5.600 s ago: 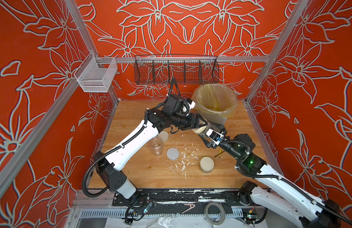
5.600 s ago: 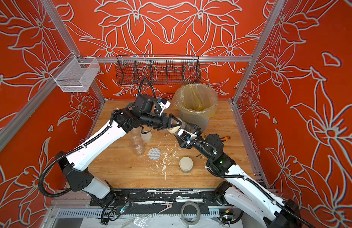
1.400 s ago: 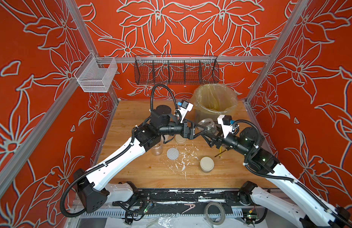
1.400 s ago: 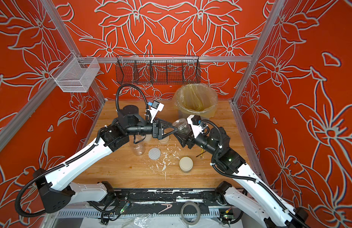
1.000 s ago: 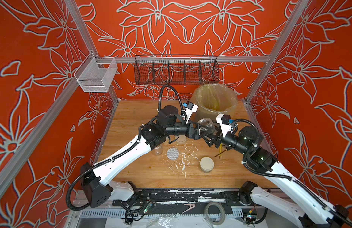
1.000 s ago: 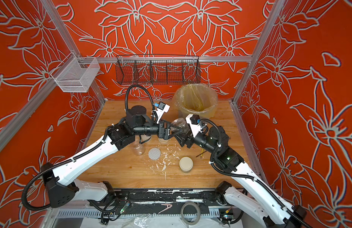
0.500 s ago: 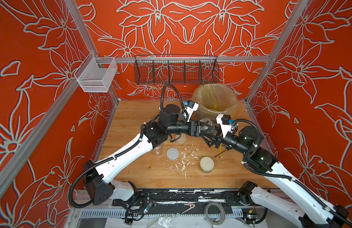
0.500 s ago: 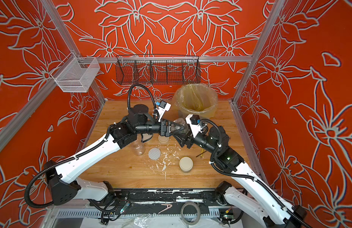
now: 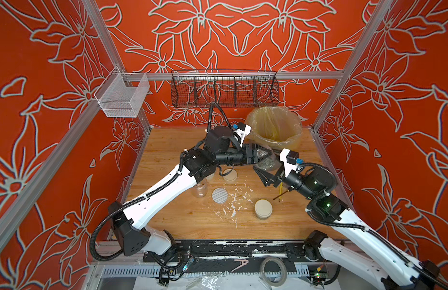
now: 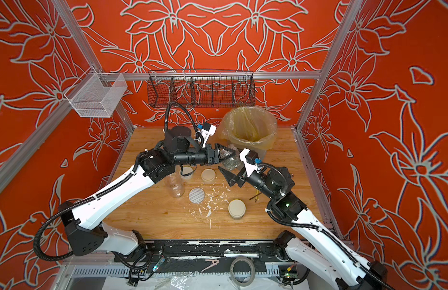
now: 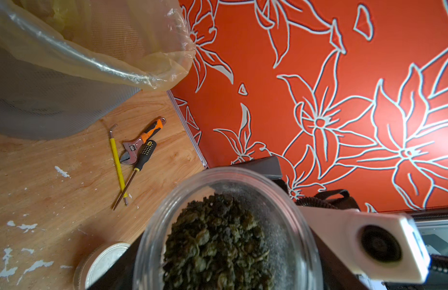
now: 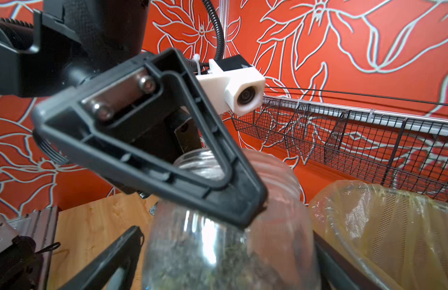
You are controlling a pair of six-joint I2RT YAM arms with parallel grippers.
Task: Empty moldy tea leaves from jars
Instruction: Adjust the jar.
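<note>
L pincer [image 9: 264, 153] is pinching the jar [image 9: 267, 163] at its neck, w/ one black finger [image 12: 132, 165] lying across the screw rings in the right wrist view. The jar has no lid. The tea leaves [image 11: 218, 238] sit in a dark heap at the bottom, seen straight down the open mouth in the left wrist view. R pincer [image 9: 267, 175] is spread wide just under & beside the jar, one finger each side of the glass, not squeezing it as far as I can tell. So the L arm alone has the jar, & I think the R arm is to take it over & do the tipping. Jar stands about upright, mouth up, maybe a bit tilted. It looks lifted off the table [image 9: 205, 226], but I can't be sure. The bin [image 9: 299, 130] is right behind the jar, on the far side from the robot & a bit to the R, very near. Its rim looks about as high as the jar's shoulder, so I think the jar must go up first, then over the rim, then turn mouth down. Room: open air above the bin, but the wire basket [image 9: 225, 90] hangs on the back wall past it, & the R pincer is close under the jar, so it should stay there & close on the glass. Other stuff is well apart: an empty jar [image 9: 199, 189], a dotted lid [image 9: 220, 195], a cream lid [image 9: 229, 175], a shut jar [image 9: 263, 208], white flakes [image 9: 233, 212] & some tools [image 11: 140, 150] by the R arm.
</note>
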